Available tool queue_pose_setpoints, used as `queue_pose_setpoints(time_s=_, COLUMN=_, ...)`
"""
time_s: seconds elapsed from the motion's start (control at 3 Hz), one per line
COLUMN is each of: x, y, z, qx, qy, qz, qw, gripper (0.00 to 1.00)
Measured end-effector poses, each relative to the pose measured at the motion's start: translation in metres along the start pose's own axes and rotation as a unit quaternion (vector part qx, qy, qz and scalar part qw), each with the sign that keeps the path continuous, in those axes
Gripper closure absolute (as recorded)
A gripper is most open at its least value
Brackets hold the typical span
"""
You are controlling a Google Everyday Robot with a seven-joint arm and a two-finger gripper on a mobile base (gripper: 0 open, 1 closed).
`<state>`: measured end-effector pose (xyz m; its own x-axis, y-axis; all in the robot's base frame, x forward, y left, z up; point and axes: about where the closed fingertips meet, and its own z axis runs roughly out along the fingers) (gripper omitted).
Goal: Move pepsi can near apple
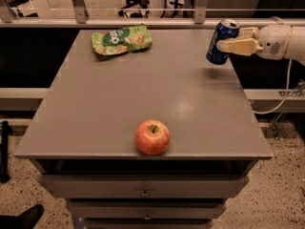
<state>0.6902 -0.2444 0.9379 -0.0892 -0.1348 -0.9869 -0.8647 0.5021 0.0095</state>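
Holding the tipped pepsi can point(215, 52) in the gripper point(228, 41) over the table's point(143, 94) far-right corner, apple point(152, 137) well front-left of the fingers point(238, 46).

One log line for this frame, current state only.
phase: can grasped | gripper: shut on pepsi can, tilted, over far right corner of table | apple: front edge, untouched | snack bag: far left

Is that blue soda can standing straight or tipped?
Tipped: the pepsi can leans, silver top toward the right, clamped in the gripper at the table's far right edge.
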Motion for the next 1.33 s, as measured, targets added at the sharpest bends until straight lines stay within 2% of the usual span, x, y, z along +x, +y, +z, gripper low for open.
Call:
queue_pose_setpoints(time_s=0.33, x=0.001, y=0.009, z=0.004, qx=-0.010, qy=0.000, qz=0.002, qw=0.9999, gripper=1.00)
queue_pose_setpoints(time_s=0.67, x=0.002, y=0.033, z=0.011, qx=-0.023, qy=0.007, qz=-0.004, qw=0.9997, gripper=1.00)
queue_pose_setpoints(time_s=1.0, x=-0.005, y=0.079, z=0.015, qx=-0.026, qy=0.019, qz=-0.028, qw=0.9991, gripper=1.00)
queue_pose_setpoints(time_s=1.33, x=0.017, y=0.136, z=0.034, qx=-0.046, qy=0.055, qz=-0.028, qw=0.9970, gripper=1.00)
